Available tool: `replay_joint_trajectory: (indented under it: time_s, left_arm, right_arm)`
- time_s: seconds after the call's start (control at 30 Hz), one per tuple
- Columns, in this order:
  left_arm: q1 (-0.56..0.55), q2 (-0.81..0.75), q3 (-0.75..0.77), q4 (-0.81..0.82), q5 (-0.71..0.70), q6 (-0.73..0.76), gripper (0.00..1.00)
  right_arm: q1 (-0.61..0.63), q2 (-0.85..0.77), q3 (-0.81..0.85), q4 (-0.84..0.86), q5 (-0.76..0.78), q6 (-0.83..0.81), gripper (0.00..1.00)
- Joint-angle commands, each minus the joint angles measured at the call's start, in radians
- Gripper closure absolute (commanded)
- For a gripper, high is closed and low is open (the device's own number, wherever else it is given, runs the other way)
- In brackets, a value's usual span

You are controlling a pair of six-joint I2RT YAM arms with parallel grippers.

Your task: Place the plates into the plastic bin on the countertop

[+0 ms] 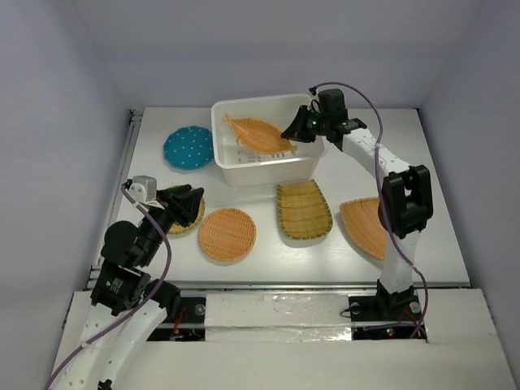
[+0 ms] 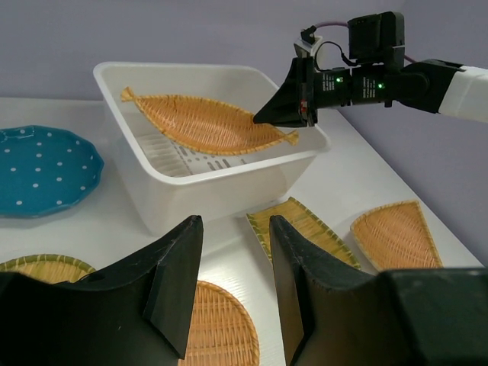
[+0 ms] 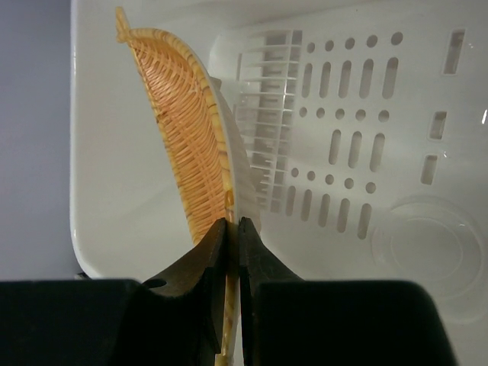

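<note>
The right end effector [image 3: 233,229] was clenched on the thin woven edge of the boat-shaped plate [image 1: 258,134], holding it inside the white bin [image 2: 213,191] at the far side of the table [image 1: 268,256]. The left end effector [image 2: 235,229] hung with its jaws partly apart and nothing between them, high above the table.

The plate looked to me as though it was lying slantwise across the bin, not flat on the bottom. If it were let go like that, I judged its pointed ends might catch on the rim or wall and leave it bridged, taking up room the other plates need. The pinch was also on a very narrow strip of weave, so a twist of the wrist might slip it free early. A push against the wall could slide the light bin along the table.

From overhead I could count what was left outside: the teal plate [image 1: 188,148], the round yellow-green plate, the round orange plate [image 1: 227,234], the scoop-shaped plate [image 1: 304,211] and the fan-shaped plate [image 1: 366,226], all clear of the bin. The left wrist view showed the plate from the side, its tips close to rim height, which the overhead view flattened away. Only the right wrist view showed the bite itself, the plate standing on edge close to one wall, and the slotted bottom bare beside it.
</note>
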Motion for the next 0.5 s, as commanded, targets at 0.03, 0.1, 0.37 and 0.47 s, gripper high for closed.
replay_joint_trajectory:
  time_s: [0.03, 0.1, 0.37, 0.47]
  left_arm:
    - [0.007, 0.011, 0.021, 0.042, 0.010, 0.005, 0.62]
    - [0.007, 0.011, 0.019, 0.041, 0.010, 0.005, 0.62]
    - [0.007, 0.006, 0.018, 0.042, 0.011, 0.003, 0.62]
    - [0.007, 0.002, 0.018, 0.043, 0.013, 0.003, 0.62]
  right_arm:
    - [0.004, 0.000, 0.046, 0.026, 0.014, -0.016, 0.97]
    - [0.004, 0.004, 0.052, 0.032, 0.015, -0.009, 0.72]
    - [0.004, -0.031, 0.106, 0.034, 0.043, 0.010, 0.32]
    - [0.004, -0.127, 0.037, 0.089, 0.119, 0.022, 0.35]
